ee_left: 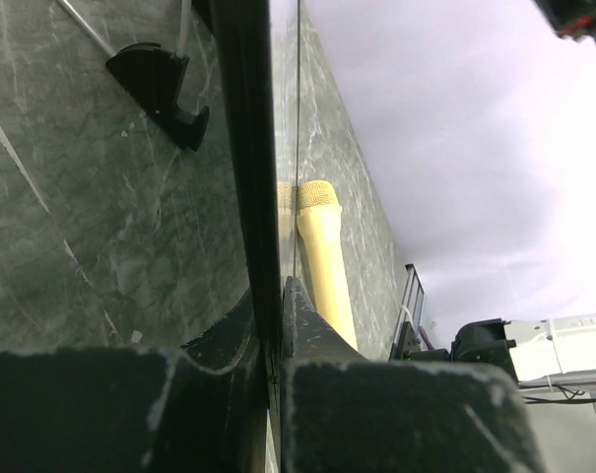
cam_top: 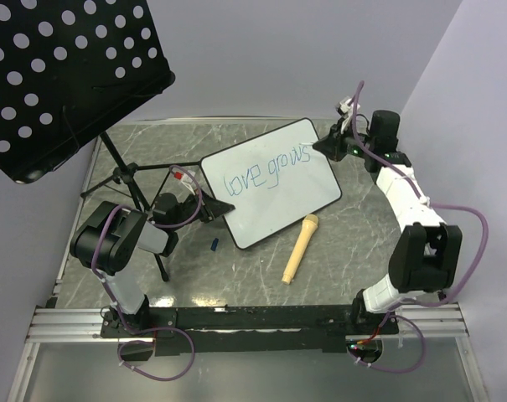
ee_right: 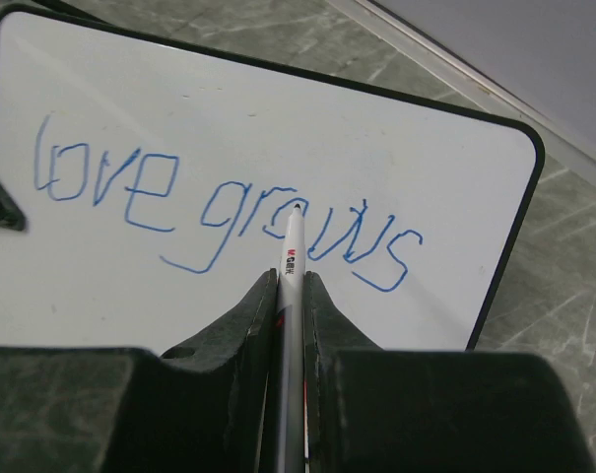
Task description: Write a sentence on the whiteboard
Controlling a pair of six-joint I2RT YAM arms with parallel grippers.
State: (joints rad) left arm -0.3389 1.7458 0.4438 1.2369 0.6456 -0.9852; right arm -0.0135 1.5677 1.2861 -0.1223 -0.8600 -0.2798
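I read "love grows" so far, so the sentence point(cam_top: 266, 170) lacks "daily". The whiteboard point(cam_top: 291, 205) sits in the middle of the worktop point(cam_top: 354, 239), bare toward 6 o'clock. My left tool point(cam_top: 213, 209) is clenched on its 9 o'clock edge. My right tool point(ee_right: 291, 284), near the 1 o'clock corner, grasps the marker point(ee_right: 293, 246).

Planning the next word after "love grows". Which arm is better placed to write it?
Right. The right fingers are shut on the marker, its tip pointing at the whiteboard; the left fingers clamp the whiteboard's edge, likely steadying it.
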